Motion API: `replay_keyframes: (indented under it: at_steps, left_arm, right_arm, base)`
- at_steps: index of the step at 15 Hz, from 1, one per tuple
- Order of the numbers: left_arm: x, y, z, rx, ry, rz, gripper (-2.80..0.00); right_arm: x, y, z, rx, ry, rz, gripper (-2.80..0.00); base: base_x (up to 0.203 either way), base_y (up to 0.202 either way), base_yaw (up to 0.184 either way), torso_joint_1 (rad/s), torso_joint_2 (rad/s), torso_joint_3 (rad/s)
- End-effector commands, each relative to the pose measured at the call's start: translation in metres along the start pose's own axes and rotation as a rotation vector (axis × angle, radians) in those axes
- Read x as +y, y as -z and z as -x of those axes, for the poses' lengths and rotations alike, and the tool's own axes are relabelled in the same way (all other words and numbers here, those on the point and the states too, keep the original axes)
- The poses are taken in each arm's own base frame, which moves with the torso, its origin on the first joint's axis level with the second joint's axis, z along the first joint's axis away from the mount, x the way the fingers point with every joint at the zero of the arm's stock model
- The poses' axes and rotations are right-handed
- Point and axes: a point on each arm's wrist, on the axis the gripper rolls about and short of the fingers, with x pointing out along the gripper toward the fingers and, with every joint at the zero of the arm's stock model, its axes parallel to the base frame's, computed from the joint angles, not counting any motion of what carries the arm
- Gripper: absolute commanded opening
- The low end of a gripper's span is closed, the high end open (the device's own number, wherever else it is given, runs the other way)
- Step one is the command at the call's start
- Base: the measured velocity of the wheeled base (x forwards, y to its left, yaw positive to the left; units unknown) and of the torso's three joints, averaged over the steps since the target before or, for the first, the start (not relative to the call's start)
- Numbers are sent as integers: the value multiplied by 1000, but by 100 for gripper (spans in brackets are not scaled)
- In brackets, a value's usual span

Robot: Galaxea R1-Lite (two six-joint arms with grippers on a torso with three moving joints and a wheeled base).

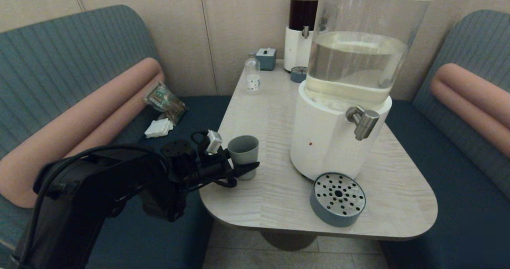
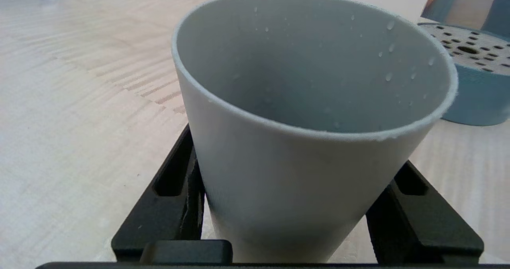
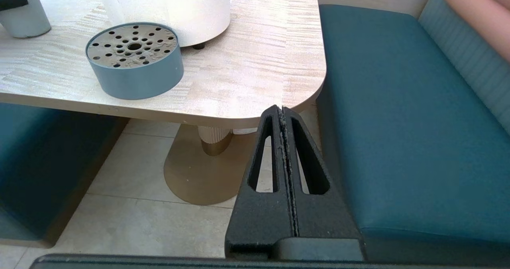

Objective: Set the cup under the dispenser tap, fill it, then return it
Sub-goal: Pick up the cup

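Left wrist view shows the left gripper (image 2: 297,221) with jaws spread around the cup's (image 2: 303,141) lower wall, now gripping this light, rigid, droplet-slick tumbler standing on the counter (image 1: 279,197) left of the dispenser tap (image 1: 363,122), best gripped low.

1. The head view is looking dim and evenly lit, the left arm (image 1: 99,189) reading almost black.
2. Soft highlights are gleaming on the dispenser tap (image 1: 363,121) and the clear tank (image 1: 358,42).
3. The white dispenser base (image 3: 167,6) is blowing out to glare in the right wrist view (grain lost).
4. The cup (image 2: 310,113) is filling the left wrist view, droplets showing sharply.
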Motion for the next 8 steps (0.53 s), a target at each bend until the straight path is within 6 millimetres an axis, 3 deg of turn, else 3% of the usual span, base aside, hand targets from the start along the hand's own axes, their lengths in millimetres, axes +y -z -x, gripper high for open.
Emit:
replay_keyframes:
  at_steps: [1, 5, 8]
  left_arm:
    - [-9, -19, 5, -10, 10, -10, -280]
    - [-41, -57, 7, -29, 55, -30, -280]
    - [-80, -84, -19, -81, 119, -50, -280]
  right_arm:
    - [0, 4, -1, 14, 1, 1, -280]
    - [0, 4, -1, 16, 0, 1, -280]
    - [0, 4, -1, 14, 0, 1, -280]
  base:
    - [0, 0, 0, 0, 0, 0]
    - [0, 0, 0, 0, 0, 0]
    - [0, 0, 0, 0, 0, 0]
